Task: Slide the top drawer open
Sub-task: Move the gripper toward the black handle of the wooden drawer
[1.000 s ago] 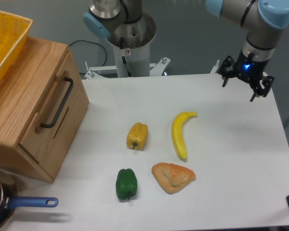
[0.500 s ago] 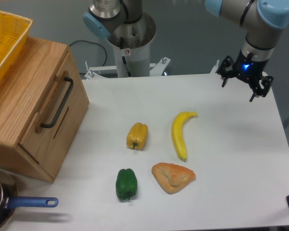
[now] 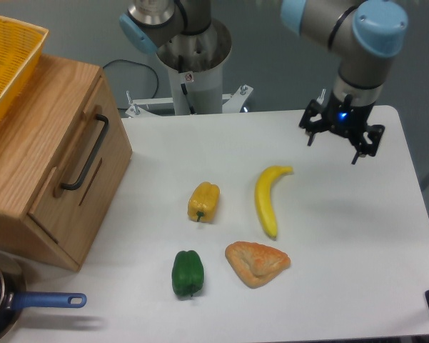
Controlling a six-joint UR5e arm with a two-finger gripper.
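White table (image 3: 342, 236) is carrying a wooden cabinet (image 3: 36, 164) at far left; its top drawer (image 3: 75, 168) is sitting closed. Gripper (image 3: 332, 146) is hovering far right, jaws spread, holding nothing.

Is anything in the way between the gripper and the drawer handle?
Nothing visible blocks it. The gripper hangs above the table's far right; the handle is far left. The banana and yellow pepper lie low on the table, nearer the camera than a straight path.
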